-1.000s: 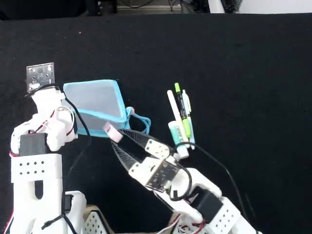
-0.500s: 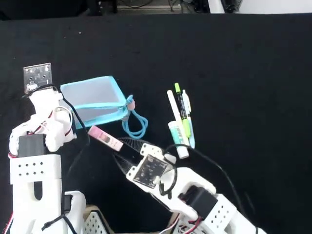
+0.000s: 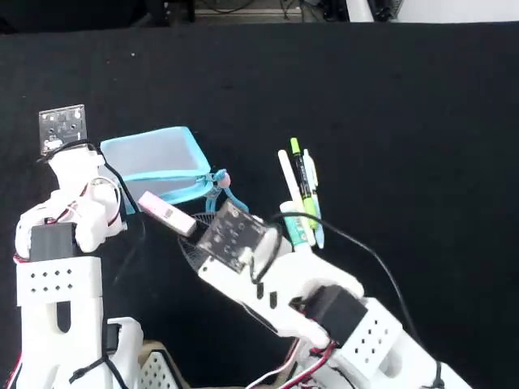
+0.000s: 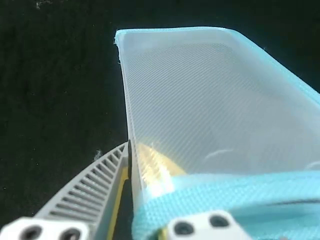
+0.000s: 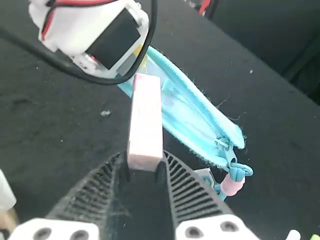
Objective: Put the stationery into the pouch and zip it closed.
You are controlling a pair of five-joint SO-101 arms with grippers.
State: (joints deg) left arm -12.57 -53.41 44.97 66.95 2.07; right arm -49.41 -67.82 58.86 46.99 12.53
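A translucent light-blue pouch (image 3: 154,162) lies at the left of the black table. My left gripper (image 4: 131,167) is shut on the pouch (image 4: 210,110) at its near edge, one finger under the mesh wall. My right gripper (image 3: 188,233) is shut on a pink eraser (image 3: 165,214), which sticks out just in front of the pouch's zipper side. From the right wrist, the eraser (image 5: 145,120) stands between the fingers (image 5: 95,187), its far end pointing at the pouch (image 5: 192,122) near the left arm's motor (image 5: 95,30). The pink zipper pull (image 5: 231,185) hangs at the pouch's end.
Several pens and markers (image 3: 300,194) lie side by side right of the pouch, close to the right arm's wrist. The pouch's blue cord (image 3: 231,198) trails between them. Black table (image 3: 389,121) stretches open to the far side and right.
My right gripper has carried the pink eraser left, and the wrist has swung in closer to the pouch. The pouch shifted slightly left and its cord drew in.
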